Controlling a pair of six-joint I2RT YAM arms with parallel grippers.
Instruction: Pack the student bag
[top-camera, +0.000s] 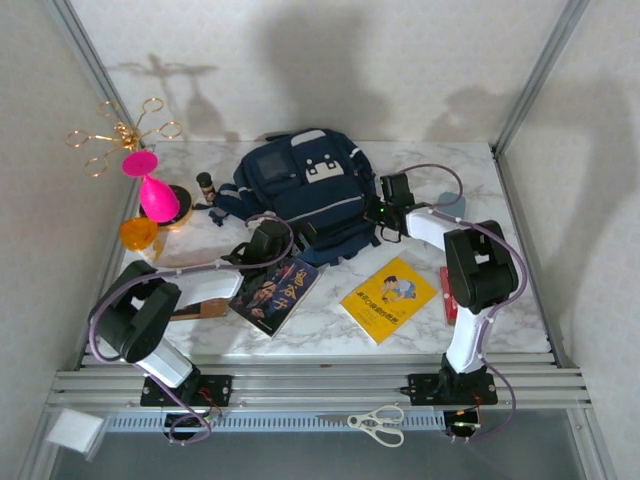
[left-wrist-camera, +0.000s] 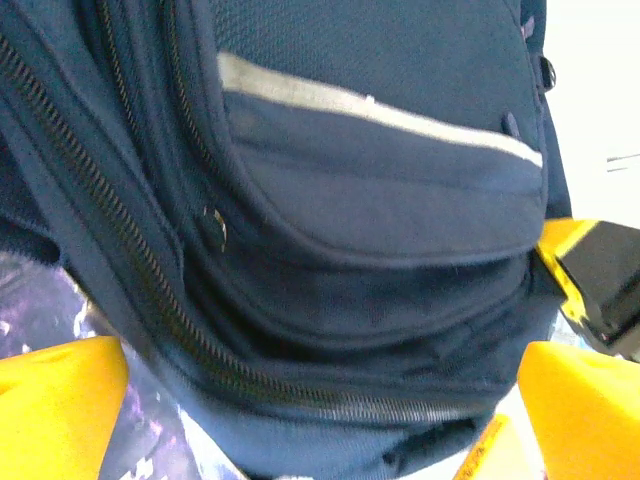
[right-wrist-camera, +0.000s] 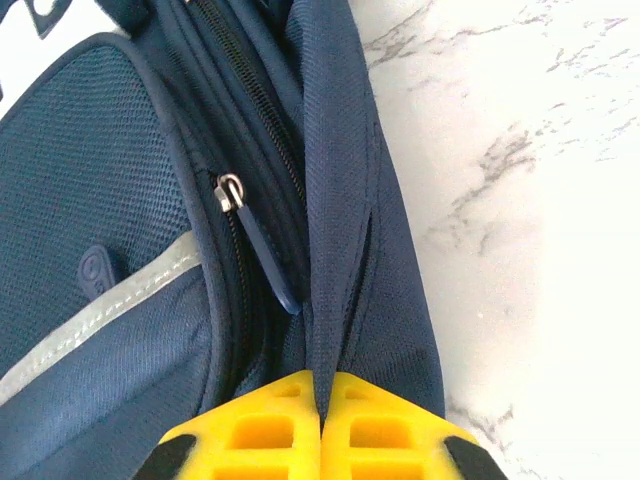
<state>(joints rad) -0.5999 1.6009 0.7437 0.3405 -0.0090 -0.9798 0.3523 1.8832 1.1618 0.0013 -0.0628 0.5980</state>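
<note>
The student bag (top-camera: 300, 190) is lying at the far middle of the tabletop (top-camera: 328, 325), front pockets facing up. The right gripper (right-wrist-camera: 322, 385) is biting on the bag's right side, its jaws pressed together on a thin upright fold of navy fabric. A zipper pull (right-wrist-camera: 232, 192) is hanging just left of that fold, untouched, and the zip beside it is looking closed.

The left gripper (left-wrist-camera: 320, 410) is hovering at the bag's near-left side, jaws spread wide, gripping nothing. A dark book (top-camera: 275, 295) and a yellow book (top-camera: 390, 298) are waiting on the near side.

Here's the worry. That pinch is catching only a thin ridge of cloth, so a firm tug is likely to slip it free. With the left jaws not bracing anything, a pull from the right could drag the whole bag sideways instead of opening it. And if that zip really is closed, lifting fabric is gaining no opening for the books.
</note>
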